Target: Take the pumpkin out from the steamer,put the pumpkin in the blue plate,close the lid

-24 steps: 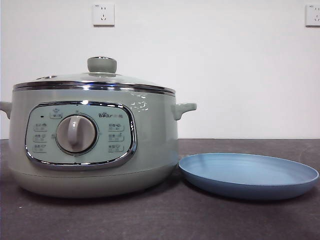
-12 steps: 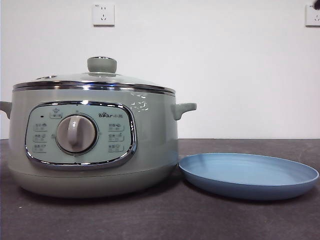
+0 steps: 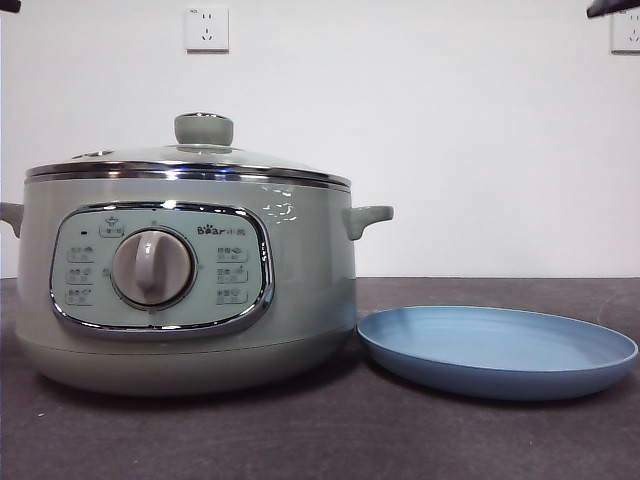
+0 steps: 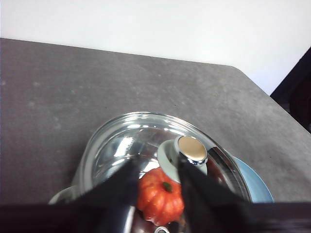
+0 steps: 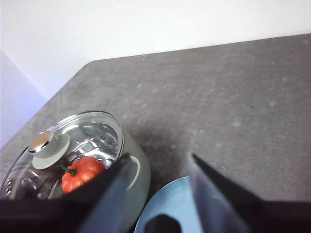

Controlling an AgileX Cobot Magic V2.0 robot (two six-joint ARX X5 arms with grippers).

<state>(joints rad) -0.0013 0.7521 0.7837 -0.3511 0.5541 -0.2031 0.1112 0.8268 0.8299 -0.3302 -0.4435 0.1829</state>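
Observation:
The sage-green steamer point(image 3: 190, 290) stands at the left of the table with the glass lid point(image 3: 190, 160) shut on it, knob point(image 3: 204, 129) on top. Through the glass, the orange-red pumpkin point(image 4: 160, 199) lies inside the pot, also visible as the pumpkin point(image 5: 80, 173) in the right wrist view. The blue plate point(image 3: 497, 350) lies bare just right of the steamer. My left gripper point(image 4: 156, 162) hovers open high above the lid point(image 4: 146, 145), beside its knob point(image 4: 191, 150). My right gripper point(image 5: 160, 156) is open, high above the plate.
Dark grey tabletop point(image 3: 320, 440) runs in front of and behind the pot and plate. A white wall with two sockets point(image 3: 206, 29) stands behind. A black arm tip point(image 3: 8, 5) shows at the top left corner and another arm tip point(image 3: 612, 7) at the top right.
Black arm tips have come into the top corners of the front view; the right one has grown since half a second ago. Steamer, lid and plate have not moved.

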